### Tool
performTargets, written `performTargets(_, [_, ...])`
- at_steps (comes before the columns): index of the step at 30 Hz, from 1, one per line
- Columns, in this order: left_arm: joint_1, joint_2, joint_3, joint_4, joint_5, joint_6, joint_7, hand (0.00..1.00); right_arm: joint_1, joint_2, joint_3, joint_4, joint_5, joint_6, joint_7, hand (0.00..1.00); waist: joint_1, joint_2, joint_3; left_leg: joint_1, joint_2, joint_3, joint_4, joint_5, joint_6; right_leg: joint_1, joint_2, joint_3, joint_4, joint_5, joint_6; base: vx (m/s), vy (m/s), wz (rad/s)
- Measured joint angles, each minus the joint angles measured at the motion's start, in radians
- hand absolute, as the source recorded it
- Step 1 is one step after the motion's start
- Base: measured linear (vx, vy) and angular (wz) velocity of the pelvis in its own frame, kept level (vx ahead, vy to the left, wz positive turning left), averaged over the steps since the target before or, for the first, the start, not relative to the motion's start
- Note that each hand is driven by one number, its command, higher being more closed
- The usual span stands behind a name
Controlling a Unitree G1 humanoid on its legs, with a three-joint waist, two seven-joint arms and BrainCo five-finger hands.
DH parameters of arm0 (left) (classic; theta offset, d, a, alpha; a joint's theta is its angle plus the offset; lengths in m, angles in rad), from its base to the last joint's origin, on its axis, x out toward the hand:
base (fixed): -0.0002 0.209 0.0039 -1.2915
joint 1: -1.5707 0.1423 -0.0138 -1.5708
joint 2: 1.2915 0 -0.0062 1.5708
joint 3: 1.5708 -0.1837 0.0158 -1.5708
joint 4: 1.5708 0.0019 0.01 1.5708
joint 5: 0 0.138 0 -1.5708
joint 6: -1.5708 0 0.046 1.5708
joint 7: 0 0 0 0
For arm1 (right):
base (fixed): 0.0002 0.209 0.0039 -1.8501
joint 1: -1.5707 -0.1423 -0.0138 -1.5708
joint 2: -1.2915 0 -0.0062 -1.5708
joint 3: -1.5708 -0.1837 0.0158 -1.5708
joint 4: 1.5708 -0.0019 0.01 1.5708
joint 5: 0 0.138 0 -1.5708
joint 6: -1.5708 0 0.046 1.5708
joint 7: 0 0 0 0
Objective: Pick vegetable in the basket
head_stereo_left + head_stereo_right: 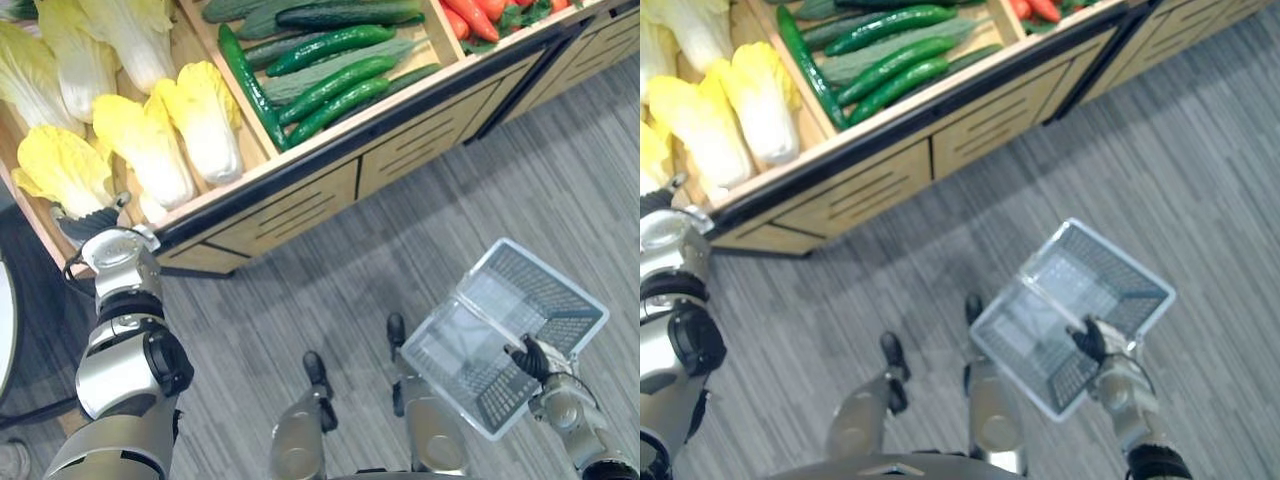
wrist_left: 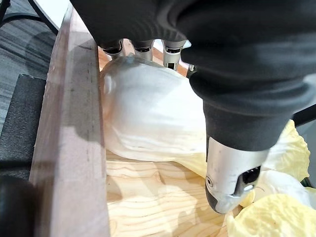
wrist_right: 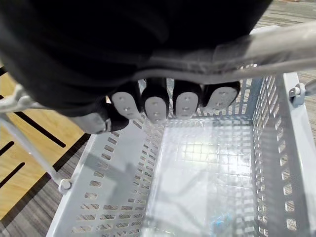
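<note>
1. The left hand (image 1: pixel 88 222) is at the front edge of the wooden stall (image 1: pixel 300 190), in the part with the napa cabbages (image 1: pixel 150 140).
2. Its fingers (image 2: pixel 143 47) go over the white end of one napa cabbage (image 2: pixel 148 113). Their tips are hidden behind it, so I cannot tell if they grip it. The thumb (image 2: pixel 232 177) is on the near side of it.
3. That cabbage lies on the wood, right beside the front rim (image 2: pixel 69 123) of the stall.
4. The right hand (image 1: pixel 1090 340) holds a see-through plastic basket (image 1: pixel 540 290) over the grey floor (image 1: pixel 450 200), well apart from the stall.
5. Its fingers (image 3: pixel 155 106) are curled tight round the basket's handle (image 3: pixel 276 37).
6. Green cucumbers (image 1: pixel 330 85) lie in the next part of the stall, beside the cabbages.
7. Red vegetables (image 1: pixel 470 12) lie in the part after that.
</note>
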Motion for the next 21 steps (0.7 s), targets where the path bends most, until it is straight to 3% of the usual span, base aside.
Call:
performTargets(4, [-0.027, -0.001, 0.08, -0.001, -0.107, -0.024, -0.002, 0.0, 0.0, 0.001, 0.002, -0.001, 0.014, 0.002, 0.002, 1.0, 0.008, 0.0, 0.0, -0.004, 0.008, 0.002, 0.002, 0.002, -0.003, -0.004, 0.007, 0.0, 0.0, 0.002, -0.003, 0.0, -0.008, -0.01])
performTargets(5, [-0.029, -0.001, 0.107, -0.001, -0.113, -0.028, -0.003, 1.0, 0.0, 0.001, 0.003, -0.001, 0.02, 0.001, 0.003, 1.0, 0.008, 0.001, -0.001, -0.004, 0.01, 0.002, 0.003, 0.003, -0.003, -0.004, 0.009, 0.0, 0.0, 0.003, -0.003, 0.0, 0.0, 0.0])
performTargets(18, [-0.039, 0.0, 0.203, -0.001, -0.151, -0.033, -0.019, 1.0, -0.002, 0.0, 0.045, -0.026, 0.039, -0.001, 0.018, 1.0, 0.012, 0.008, -0.009, -0.026, 0.029, 0.006, 0.015, 0.005, -0.007, -0.02, 0.023, 0.002, -0.001, 0.016, -0.005, 0.0, -0.016, 0.0])
performTargets(19, [-0.039, 0.0, 0.203, -0.002, -0.15, -0.033, -0.022, 0.0, -0.005, 0.0, 0.046, -0.028, 0.038, -0.001, 0.018, 1.0, 0.013, 0.009, -0.009, -0.028, 0.031, 0.008, 0.014, 0.008, -0.011, -0.026, 0.025, 0.002, -0.001, 0.02, -0.01, 0.0, -0.039, -0.03])
performTargets(21, [-0.04, 0.001, 0.203, -0.002, -0.15, -0.033, -0.025, 0.0, -0.006, 0.0, 0.046, -0.027, 0.039, 0.0, 0.02, 1.0, 0.014, 0.009, -0.01, -0.03, 0.037, 0.012, 0.015, 0.008, -0.011, -0.027, 0.03, 0.002, -0.001, 0.02, -0.01, 0.0, -0.038, -0.04])
